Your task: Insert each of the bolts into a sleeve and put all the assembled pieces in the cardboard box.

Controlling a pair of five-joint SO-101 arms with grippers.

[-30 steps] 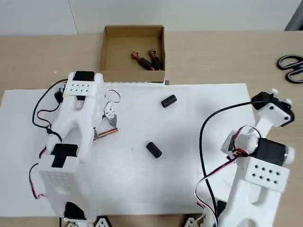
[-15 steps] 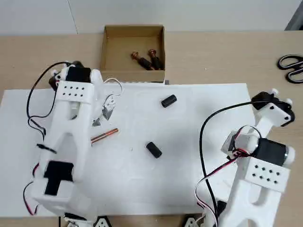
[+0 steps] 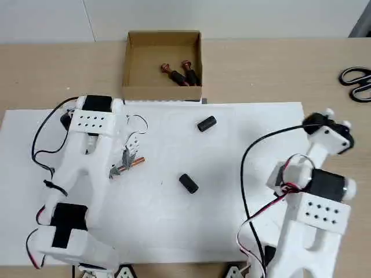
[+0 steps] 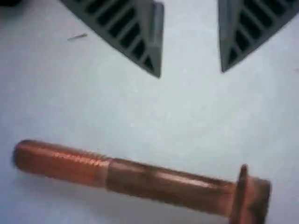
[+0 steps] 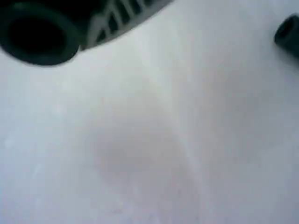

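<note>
Bolt pickup, not yet gripped.
My left gripper sits open just beside it; I'd lower, then close.

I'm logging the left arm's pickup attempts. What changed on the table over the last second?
The left gripper pulled away toward the cardboard box, then returned to the bolt. Its jaws are open and the bolt lies loose on the white sheet, almost where it was. The right arm shifted slightly. Both sleeves and the assembled pieces in the box stayed put.
</note>
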